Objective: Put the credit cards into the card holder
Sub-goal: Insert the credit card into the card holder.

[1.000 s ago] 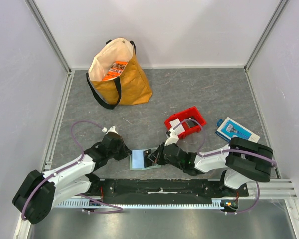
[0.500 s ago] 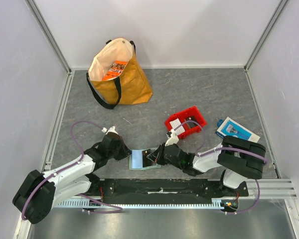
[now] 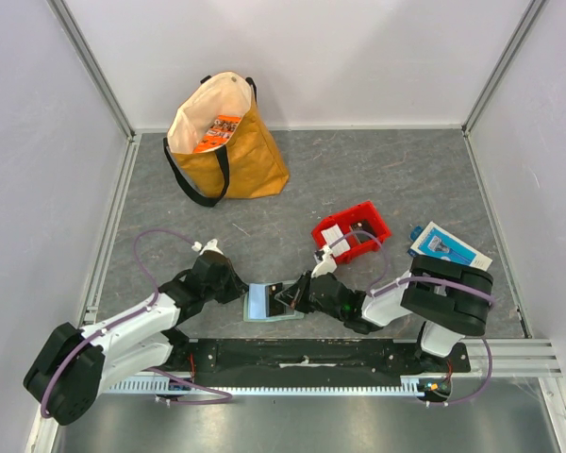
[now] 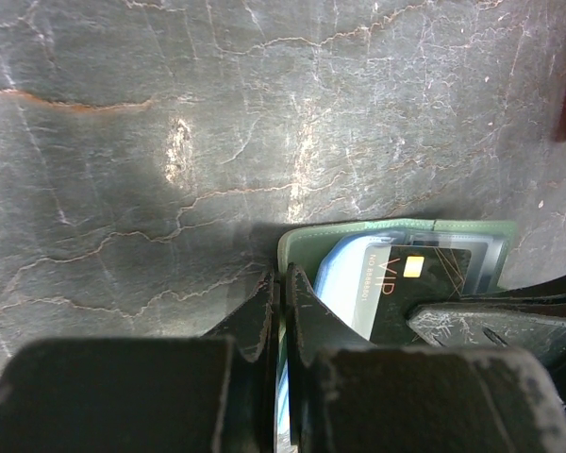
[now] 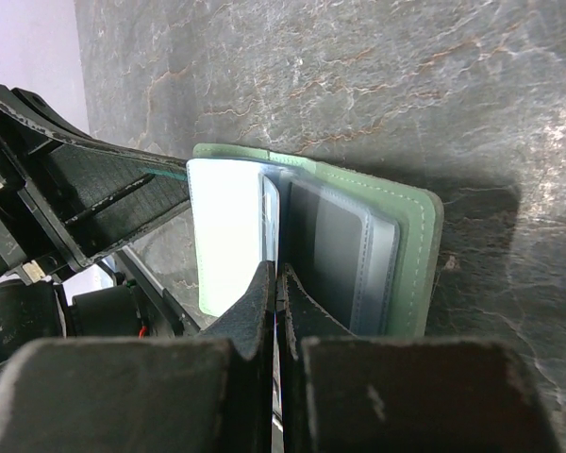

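Note:
The pale-green card holder [image 3: 261, 305] lies open on the grey table between my two grippers. Its clear pockets [image 5: 344, 250] face up, with a light-blue sheet [image 4: 351, 274] inside. My left gripper [image 3: 240, 293] [image 4: 283, 276] is shut on the holder's left edge. My right gripper [image 3: 292, 300] [image 5: 276, 272] is shut on a dark credit card [image 4: 424, 276] with a gold chip. The card stands edge-on [image 5: 271, 217] in the right wrist view, its front end over the holder's pockets. Whether it sits inside a pocket I cannot tell.
A red plastic bin [image 3: 354, 229] stands behind the right gripper. A blue-and-white box [image 3: 448, 247] lies at the right. A yellow tote bag [image 3: 228, 137] stands at the back left. White walls close in both sides.
My right arm's elbow has shifted a little to the left and the card has edged slightly further over the holder. The left arm has stayed put.

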Robot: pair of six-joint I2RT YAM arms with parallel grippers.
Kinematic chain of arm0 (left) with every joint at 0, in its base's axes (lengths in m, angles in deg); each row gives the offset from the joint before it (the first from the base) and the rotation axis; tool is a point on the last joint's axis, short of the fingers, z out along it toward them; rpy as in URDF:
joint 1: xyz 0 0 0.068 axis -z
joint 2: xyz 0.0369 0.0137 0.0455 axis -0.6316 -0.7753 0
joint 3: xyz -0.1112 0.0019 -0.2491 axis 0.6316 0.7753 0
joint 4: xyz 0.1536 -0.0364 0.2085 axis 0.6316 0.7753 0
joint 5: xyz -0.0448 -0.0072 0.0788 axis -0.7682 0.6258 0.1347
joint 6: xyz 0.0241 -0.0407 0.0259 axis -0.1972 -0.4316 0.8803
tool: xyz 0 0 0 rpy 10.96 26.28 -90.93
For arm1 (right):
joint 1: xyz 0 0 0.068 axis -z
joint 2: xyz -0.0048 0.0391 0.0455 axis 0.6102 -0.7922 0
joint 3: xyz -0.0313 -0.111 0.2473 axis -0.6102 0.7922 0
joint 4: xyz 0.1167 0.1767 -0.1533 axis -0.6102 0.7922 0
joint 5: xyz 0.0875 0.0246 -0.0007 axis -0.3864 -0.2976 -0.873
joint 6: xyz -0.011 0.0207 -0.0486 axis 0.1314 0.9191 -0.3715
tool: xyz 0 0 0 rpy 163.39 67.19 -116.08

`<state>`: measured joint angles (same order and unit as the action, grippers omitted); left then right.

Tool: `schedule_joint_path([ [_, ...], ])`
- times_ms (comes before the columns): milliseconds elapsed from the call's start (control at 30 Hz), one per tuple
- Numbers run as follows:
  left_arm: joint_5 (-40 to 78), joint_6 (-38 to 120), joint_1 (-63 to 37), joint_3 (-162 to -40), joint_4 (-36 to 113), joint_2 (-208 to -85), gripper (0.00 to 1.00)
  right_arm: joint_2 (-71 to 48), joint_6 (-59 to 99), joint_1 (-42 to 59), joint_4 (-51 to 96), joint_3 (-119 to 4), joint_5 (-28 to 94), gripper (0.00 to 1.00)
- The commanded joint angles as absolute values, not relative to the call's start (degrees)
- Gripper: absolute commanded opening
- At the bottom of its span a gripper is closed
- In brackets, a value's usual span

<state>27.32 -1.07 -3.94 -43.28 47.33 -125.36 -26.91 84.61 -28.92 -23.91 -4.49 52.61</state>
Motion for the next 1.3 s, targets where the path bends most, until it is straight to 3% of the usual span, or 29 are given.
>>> schedule_joint_path([
  [0, 29.62, -2.14, -3.83, -41.96, 48.63, -124.1, 0.02, -25.61, 82.31, -28.84, -14.93, -5.17, 54.37, 0.0],
  [233, 29.44, -3.63, -3.75, -41.26, 47.58, -124.36, 0.02, -30.7, 85.02, -31.12, -10.27, -11.32, 51.46, 0.0],
  [400, 29.62, -4.16, -3.83, -40.82, 47.58, -124.1, 0.02, -30.98, 85.73, -31.92, -4.64, -13.87, 52.42, 0.07],
  [500, 29.88, -4.07, -3.75, -40.82, 48.19, -123.57, 0.02, -26.6, 85.12, -31.83, 0.18, -13.0, 56.62, 0.27],
  [600, 30.14, -3.81, -3.75, -40.91, 48.63, -122.87, 0.02, -22.02, 83.36, -31.83, 8.61, -13.96, 62.42, 0.56],
  [700, 30.41, -3.19, -3.83, -41.43, 49.33, -122.6, 0.02, -19.9, 80.73, -31.74, 10.75, -15.01, 63.06, 0.62],
  [933, 30.58, -2.58, -3.83, -42.05, 49.6, -122.61, 0.02, -25.34, 78.7, -31.74, 10.23, -19.5, 57.1, 0.62],
  [1267, 30.15, -2.75, -3.84, -41.87, 49.51, -122.52, 0.02, -27.98, 76.32, -32.18, 0.74, -20.38, 50.76, 0.48],
])
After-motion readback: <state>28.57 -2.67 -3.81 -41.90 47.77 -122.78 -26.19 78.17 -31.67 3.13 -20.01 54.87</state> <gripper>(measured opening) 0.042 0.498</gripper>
